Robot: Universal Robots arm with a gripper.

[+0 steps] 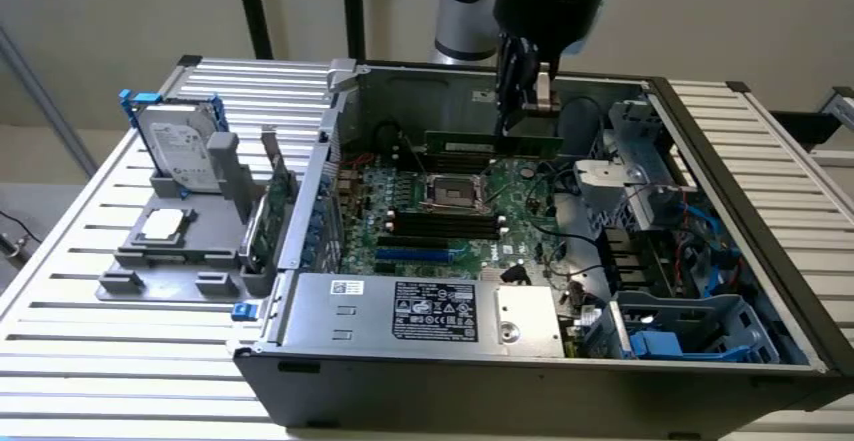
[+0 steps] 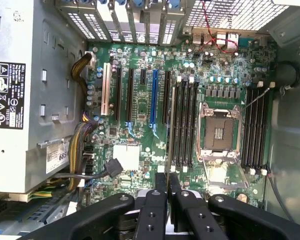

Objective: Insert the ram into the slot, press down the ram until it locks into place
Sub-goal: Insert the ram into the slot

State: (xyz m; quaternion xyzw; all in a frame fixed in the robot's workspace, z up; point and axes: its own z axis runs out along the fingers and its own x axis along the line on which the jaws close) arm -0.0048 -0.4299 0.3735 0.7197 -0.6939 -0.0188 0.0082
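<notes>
Plainly, the open computer case [image 1: 534, 391] sits on the slatted tabletop [image 1: 80, 361] with its motherboard [image 1: 514, 186] exposed. Over the board, the gripper [image 1: 523, 119] has its jaws clamped on the ram [image 1: 461, 146], which hangs level above the black memory slots [image 1: 441, 223].
</notes>
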